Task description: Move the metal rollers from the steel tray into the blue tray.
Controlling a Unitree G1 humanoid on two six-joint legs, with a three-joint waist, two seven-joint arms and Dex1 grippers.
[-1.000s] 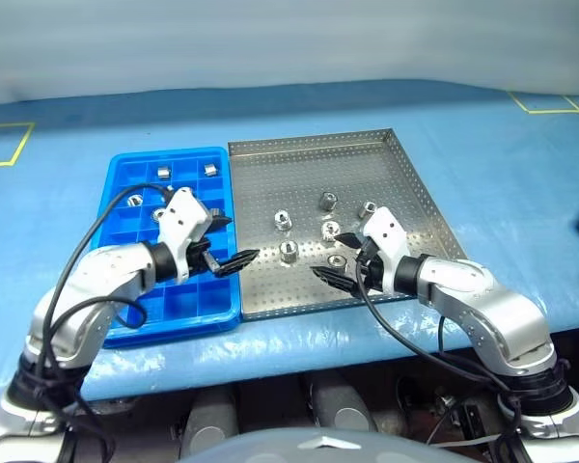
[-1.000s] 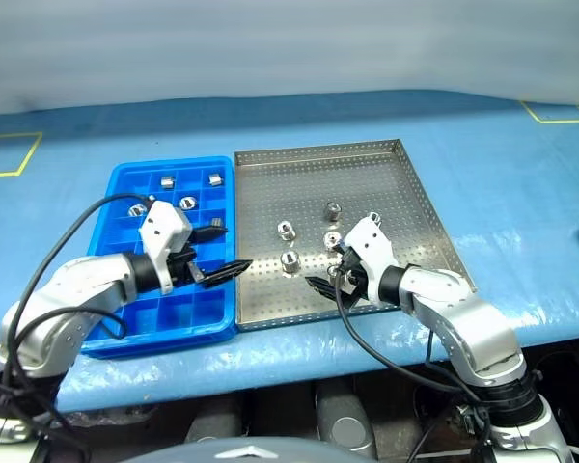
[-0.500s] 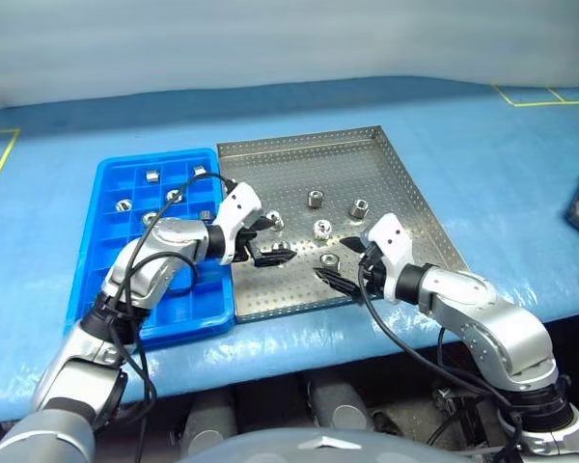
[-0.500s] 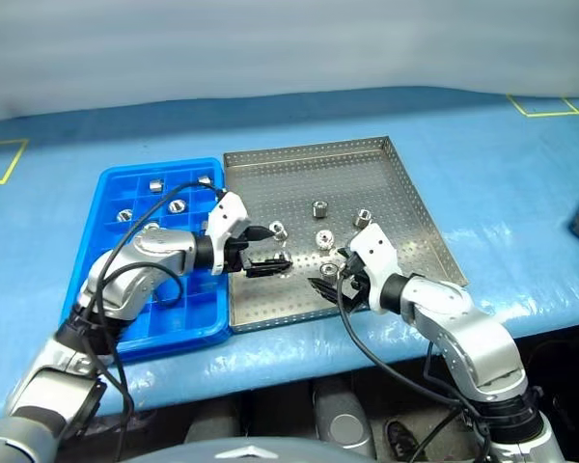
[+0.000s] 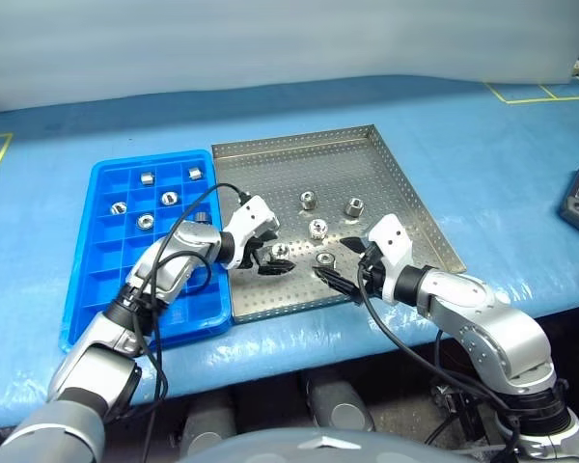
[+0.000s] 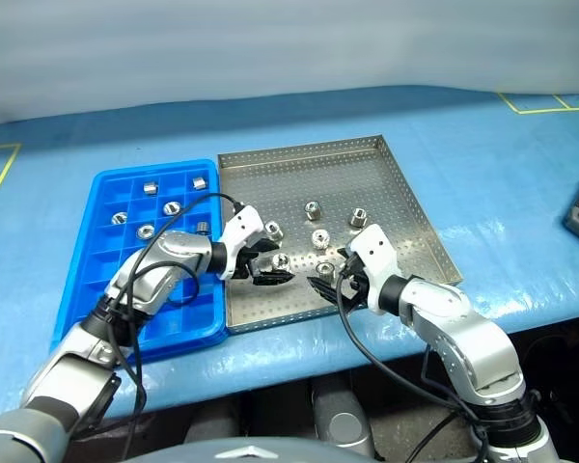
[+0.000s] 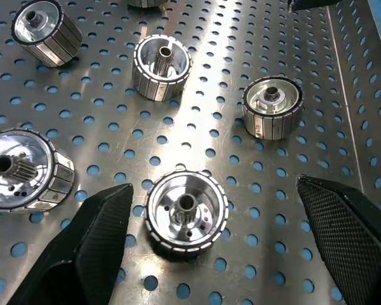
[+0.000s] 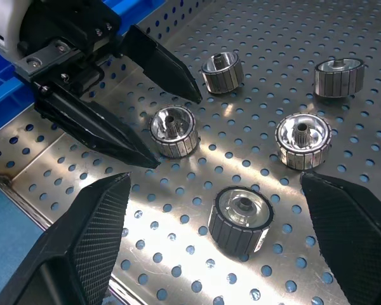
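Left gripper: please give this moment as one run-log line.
left gripper: open, straddling a roller | right gripper: open, empty | steel tray: six rollers | blue tray: six rollers

Steel tray (image 5: 405, 193) lies right of blue tray (image 5: 96, 309); perhaps six rollers (image 5: 315, 228) on it.

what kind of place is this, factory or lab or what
Probably a workshop or a robot test bench set up for parts sorting. A perforated steel tray of small ribbed metal rollers sits beside a blue compartmented plastic tray on a blue-covered table with yellow tape marks.
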